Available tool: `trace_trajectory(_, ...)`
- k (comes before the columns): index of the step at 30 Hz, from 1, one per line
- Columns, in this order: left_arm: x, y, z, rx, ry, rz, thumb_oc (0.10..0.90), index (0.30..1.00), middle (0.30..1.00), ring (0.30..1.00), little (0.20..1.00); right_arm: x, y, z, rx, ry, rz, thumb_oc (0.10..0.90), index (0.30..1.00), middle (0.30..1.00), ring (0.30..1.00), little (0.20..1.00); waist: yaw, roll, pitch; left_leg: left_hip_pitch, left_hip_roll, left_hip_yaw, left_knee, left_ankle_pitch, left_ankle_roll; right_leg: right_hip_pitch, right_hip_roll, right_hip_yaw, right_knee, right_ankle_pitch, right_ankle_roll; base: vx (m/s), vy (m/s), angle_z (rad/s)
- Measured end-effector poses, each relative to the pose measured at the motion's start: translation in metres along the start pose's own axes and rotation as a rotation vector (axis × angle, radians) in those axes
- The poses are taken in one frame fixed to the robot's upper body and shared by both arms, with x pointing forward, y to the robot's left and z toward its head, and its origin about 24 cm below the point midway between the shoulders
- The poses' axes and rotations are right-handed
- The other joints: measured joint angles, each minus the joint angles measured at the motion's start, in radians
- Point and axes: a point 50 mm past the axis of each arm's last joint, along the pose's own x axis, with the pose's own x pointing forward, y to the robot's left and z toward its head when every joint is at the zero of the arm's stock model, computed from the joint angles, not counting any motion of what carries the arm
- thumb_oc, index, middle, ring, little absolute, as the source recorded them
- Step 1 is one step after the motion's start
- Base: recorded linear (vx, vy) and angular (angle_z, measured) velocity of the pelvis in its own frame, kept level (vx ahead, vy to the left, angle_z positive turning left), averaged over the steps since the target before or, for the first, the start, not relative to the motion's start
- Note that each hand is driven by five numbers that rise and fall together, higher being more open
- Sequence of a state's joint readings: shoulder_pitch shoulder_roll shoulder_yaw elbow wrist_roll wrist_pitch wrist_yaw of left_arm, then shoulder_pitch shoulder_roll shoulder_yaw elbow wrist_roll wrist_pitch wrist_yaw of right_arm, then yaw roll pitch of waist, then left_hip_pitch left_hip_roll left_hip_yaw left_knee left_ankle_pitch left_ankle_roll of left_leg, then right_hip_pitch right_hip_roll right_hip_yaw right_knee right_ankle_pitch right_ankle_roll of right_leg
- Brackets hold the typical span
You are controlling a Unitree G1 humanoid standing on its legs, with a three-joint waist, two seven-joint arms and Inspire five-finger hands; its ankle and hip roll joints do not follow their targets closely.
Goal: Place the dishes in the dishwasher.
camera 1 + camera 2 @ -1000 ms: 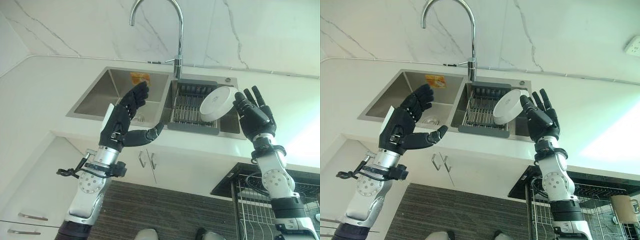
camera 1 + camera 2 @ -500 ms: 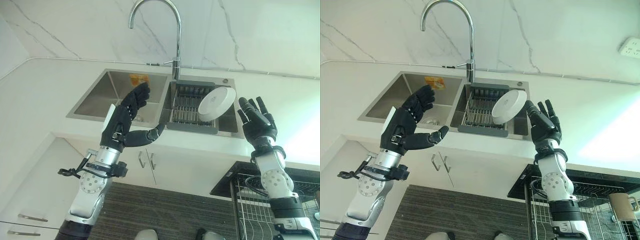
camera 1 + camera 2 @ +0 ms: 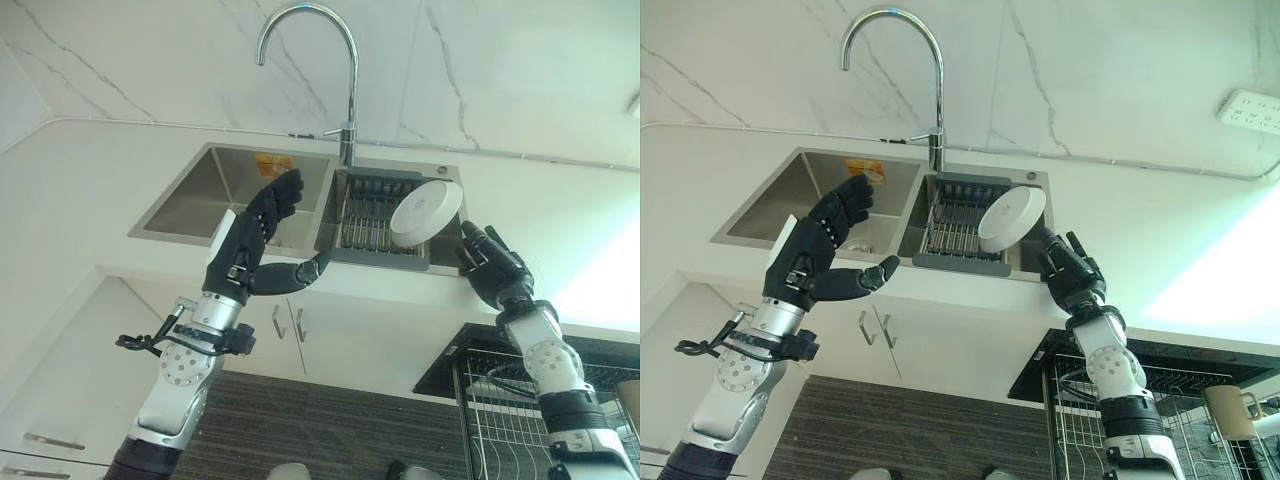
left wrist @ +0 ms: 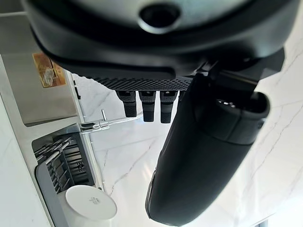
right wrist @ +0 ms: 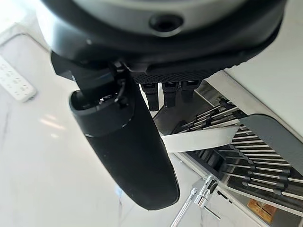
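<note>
A white dish (image 3: 426, 207) leans on edge in the dark drying rack (image 3: 366, 218) in the sink's right basin; it also shows in the right wrist view (image 5: 203, 139). My right hand (image 3: 490, 272) is open just below and right of the dish, fingers straight and pointing at its lower rim. Whether they touch it I cannot tell. My left hand (image 3: 245, 250) is open and raised in front of the left basin (image 3: 200, 195), thumb spread, holding nothing.
A tall curved tap (image 3: 349, 70) stands behind the sink. The dishwasher's wire basket (image 3: 1085, 405) is pulled out at the lower right, with a cup (image 3: 1225, 412) in it. White cabinet doors (image 3: 330, 335) lie under the counter's front edge.
My right hand has dropped from beside the dish and tipped forward, its fingers now aimed at the dish's lower rim. The dish and the left hand have stayed put.
</note>
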State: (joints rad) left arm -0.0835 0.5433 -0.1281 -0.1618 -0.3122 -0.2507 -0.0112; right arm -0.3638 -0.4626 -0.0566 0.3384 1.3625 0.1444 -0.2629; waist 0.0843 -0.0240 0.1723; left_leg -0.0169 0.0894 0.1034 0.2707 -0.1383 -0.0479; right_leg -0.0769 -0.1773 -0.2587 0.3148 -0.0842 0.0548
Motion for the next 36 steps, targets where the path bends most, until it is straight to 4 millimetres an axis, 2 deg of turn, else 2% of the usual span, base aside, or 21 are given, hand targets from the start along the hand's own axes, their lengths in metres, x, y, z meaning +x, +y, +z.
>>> trace_trajectory(6, 0.002, 0.005, 0.000, -0.005, 0.011, -0.004, 0.800, 0.900, 0.900, 0.900, 0.900, 0.013, -0.004, 0.007, -0.001, 0.032, -0.051, 0.800, 0.900, 0.900, 0.900, 0.900, 0.005, -0.006, -0.004, 0.001, -0.001, -0.001, 0.004, -0.002, 0.003, 0.013, -0.002, -0.003, -0.010, 0.002, 0.001, 0.00, 0.007, 0.02)
trace_trajectory(23, 0.001, 0.003, -0.006, -0.010, 0.036, -0.009, 0.800, 0.900, 0.900, 0.900, 0.900, 0.016, 0.001, 0.013, -0.041, 0.065, -0.078, 0.800, 0.900, 0.900, 0.900, 0.900, 0.008, -0.004, -0.004, -0.001, -0.002, -0.006, 0.004, -0.003, 0.005, 0.015, -0.002, -0.004, -0.012, 0.008, 0.002, 0.00, 0.000, 0.00)
trace_trajectory(30, 0.000, 0.009, -0.005, -0.010, 0.046, -0.016, 0.800, 0.900, 0.900, 0.900, 0.900, 0.021, -0.007, 0.031, -0.090, 0.082, -0.113, 0.800, 0.900, 0.900, 0.900, 0.900, 0.031, -0.003, -0.005, -0.008, -0.002, -0.017, 0.003, 0.000, 0.012, 0.016, -0.009, -0.016, -0.015, 0.000, 0.001, 0.02, 0.001, 0.06)
trace_trajectory(36, 0.000, 0.010, -0.004, -0.002, 0.049, -0.020, 0.800, 0.900, 0.900, 0.900, 0.900, 0.025, -0.002, 0.061, -0.111, 0.021, -0.104, 0.800, 0.900, 0.900, 0.900, 0.900, 0.061, 0.001, -0.007, -0.015, -0.008, -0.029, 0.002, 0.010, 0.004, 0.017, -0.008, -0.035, -0.015, 0.006, 0.003, 0.02, -0.002, 0.09)
